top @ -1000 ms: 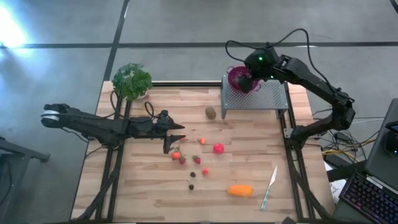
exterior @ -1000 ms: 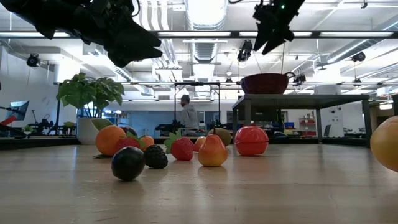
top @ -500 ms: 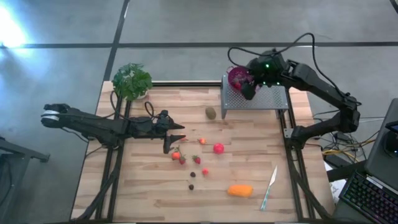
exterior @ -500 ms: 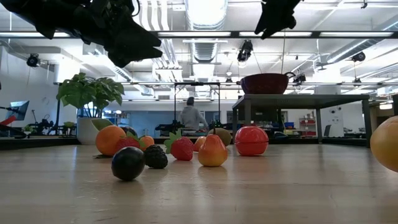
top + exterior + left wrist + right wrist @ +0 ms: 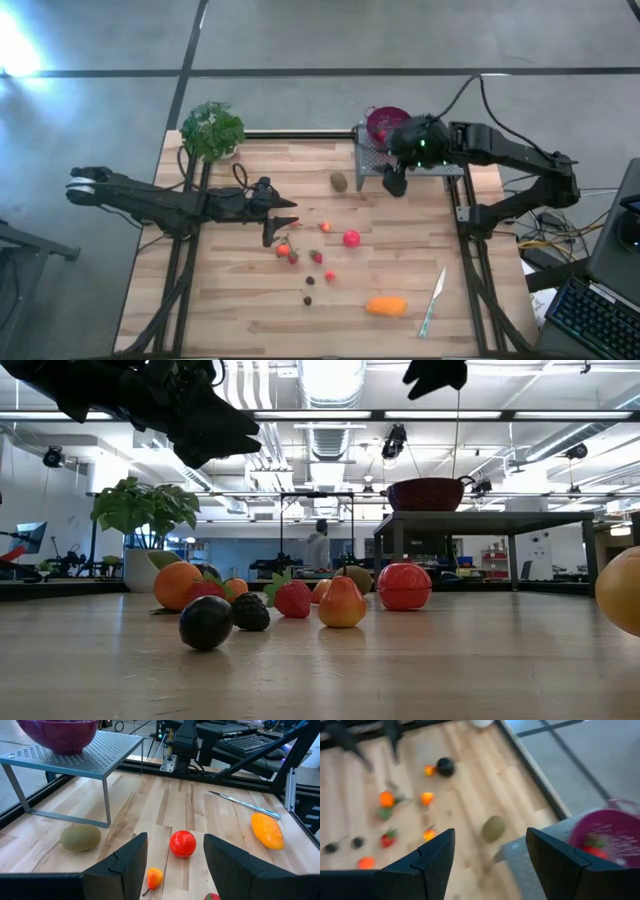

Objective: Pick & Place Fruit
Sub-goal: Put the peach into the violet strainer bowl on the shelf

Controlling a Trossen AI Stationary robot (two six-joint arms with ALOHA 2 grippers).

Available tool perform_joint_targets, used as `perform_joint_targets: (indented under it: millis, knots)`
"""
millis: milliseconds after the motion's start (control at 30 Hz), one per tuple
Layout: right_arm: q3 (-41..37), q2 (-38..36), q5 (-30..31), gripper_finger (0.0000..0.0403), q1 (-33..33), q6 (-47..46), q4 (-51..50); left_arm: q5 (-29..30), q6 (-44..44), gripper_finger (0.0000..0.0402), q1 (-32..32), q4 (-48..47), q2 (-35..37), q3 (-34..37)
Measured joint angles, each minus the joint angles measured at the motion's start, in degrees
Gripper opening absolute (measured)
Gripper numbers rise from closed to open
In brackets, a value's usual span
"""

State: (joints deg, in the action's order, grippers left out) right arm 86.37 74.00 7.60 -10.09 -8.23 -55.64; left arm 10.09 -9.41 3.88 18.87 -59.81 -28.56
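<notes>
Currently the right gripper (image 5: 394, 182) is seen above the front left edge of the perforated metal stand (image 5: 445, 152), with its fingers (image 5: 427, 865) spread apart and nothing held between them. On the stand, a purple bowl (image 5: 383, 122) is set, and in the right wrist view a strawberry (image 5: 594, 850) is already seen inside it. The brown kiwi (image 5: 340, 181) lies on the table just beside the stand, towards the left arm's side of the right gripper and near it; it is judged the likeliest next pick, and both grippers are about equally near to it. Its long axis is seen running roughly across the table in the left wrist view, so a grip across its short width would be called for.

The left gripper (image 5: 281, 227) is held over the middle of the table, fingers (image 5: 122, 862) parted and empty, with the pink-red ball (image 5: 351, 238) and a small orange-red piece (image 5: 154, 877) lying ahead of them. The remaining fruit is scattered close by: red strawberries (image 5: 316, 256), a dark plum (image 5: 206, 622) and a dark berry (image 5: 251, 612), all small, glossy and toy-like. The oblong orange piece (image 5: 386, 306) lies well apart, near the front edge, beside the pale knife (image 5: 433, 298). A green plant (image 5: 211, 130) stands at the far left corner.
</notes>
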Motion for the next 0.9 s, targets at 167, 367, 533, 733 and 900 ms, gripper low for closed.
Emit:
perform_joint_targets:
  millis: [167, 367, 533, 733, 900]
  knots:
    - [-0.24, -0.01, 0.04, 0.0251, 7.07, -6.98, -4.14, 0.01, 0.0, 0.02, 0.0, -0.02, 0.0, 0.0]
    - [-1.27, -0.02, 0.04, 0.0237, 16.11, -18.56, -9.93, 0.01, 0.0, 0.02, 0.04, -0.02, 0.0, 0.0]
    - [-3.26, -0.02, 0.11, 0.0224, 23.63, -29.06, -11.89, 0.0, 0.17, 0.02, 0.04, -0.02, 0.0, 0.0]
    - [-6.61, 0.0, 0.21, 0.0221, 31.72, -44.23, -11.94, 0.0, 1.17, 0.02, 0.02, 0.17, 0.0, 0.0]
    - [-9.34, 0.0, 0.07, 0.0232, 38.04, -58.19, -11.95, 0.0, 4.0, 0.02, 0.02, 0.75, 0.0, 0.0]
